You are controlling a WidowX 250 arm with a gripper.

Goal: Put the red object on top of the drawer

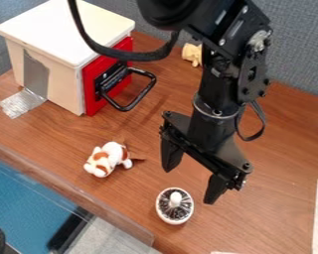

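Brown wood grain is seen on the table point(284, 139), which is bounded along its back edge by a grey partition point(297, 54). Towards the left end of that back edge, a white box point(68, 30) is set, its drawer point(92, 101) fronted in red and fitted with a black handle point(143, 96). Grey tape point(36, 74) is stuck to the box's side. Which thing is meant by the red object cannot be told; reddish-brown patches are borne by a white plush toy point(109, 156), laid between the box and the table's front edge. Nearer that edge, farther right, 1 round white item point(160, 208) with a dark, streaked inside and a pale knob is placed. A pale yellow figure point(192, 54) is found near the back edge, and 2 white sheets lie by the right. Above the table, just beside the round item, the gripper point(188, 186) is pointed downwards, its 2 fingers spread wide, with nothing held between them.
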